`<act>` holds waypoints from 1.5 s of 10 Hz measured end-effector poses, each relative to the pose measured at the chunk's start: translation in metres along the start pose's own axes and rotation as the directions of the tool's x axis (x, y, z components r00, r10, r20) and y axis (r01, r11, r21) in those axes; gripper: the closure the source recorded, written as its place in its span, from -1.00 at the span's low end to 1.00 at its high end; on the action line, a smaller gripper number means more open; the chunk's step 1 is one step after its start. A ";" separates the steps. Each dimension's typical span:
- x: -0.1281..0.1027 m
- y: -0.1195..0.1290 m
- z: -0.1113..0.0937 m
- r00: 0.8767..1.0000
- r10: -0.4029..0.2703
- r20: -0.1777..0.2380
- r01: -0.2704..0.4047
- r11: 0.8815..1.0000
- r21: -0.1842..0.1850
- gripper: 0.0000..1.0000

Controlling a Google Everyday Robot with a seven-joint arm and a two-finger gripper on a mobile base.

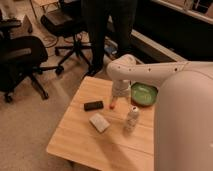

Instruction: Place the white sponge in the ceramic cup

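The white sponge [99, 122] lies flat on the wooden table [85, 145], in front of a black rectangular gadget [93, 105]. My gripper [118, 96] hangs from the white arm [150, 72] over the table's back middle. It is just above a small orange thing [112, 105], behind and to the right of the sponge and apart from it. The ceramic cup is not in view; it may be hidden behind the arm.
A wide green bowl [144, 94] sits at the back right of the table. A small upright pale bottle [132, 118] stands right of the sponge. A person [107, 30] stands behind the table. Office chairs [20, 55] stand at the left.
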State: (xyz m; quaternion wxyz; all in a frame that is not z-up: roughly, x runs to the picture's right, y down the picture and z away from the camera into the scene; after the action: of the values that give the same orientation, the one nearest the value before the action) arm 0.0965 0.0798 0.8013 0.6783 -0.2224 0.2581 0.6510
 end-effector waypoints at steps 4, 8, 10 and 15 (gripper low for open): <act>0.004 0.010 0.004 0.999 -0.041 -0.014 0.041 0.999 0.011 -0.30; 0.031 0.073 0.027 0.971 -0.221 -0.090 0.219 0.975 -0.026 -0.30; 0.037 0.091 0.037 0.951 -0.289 -0.108 0.285 0.957 -0.048 -0.30; 0.036 0.107 0.075 0.899 -0.404 -0.168 0.397 0.915 -0.074 -0.30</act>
State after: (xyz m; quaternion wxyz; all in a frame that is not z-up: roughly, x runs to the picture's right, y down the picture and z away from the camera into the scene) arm -0.0053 0.1614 0.8397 0.7671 -0.3413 0.2547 0.4799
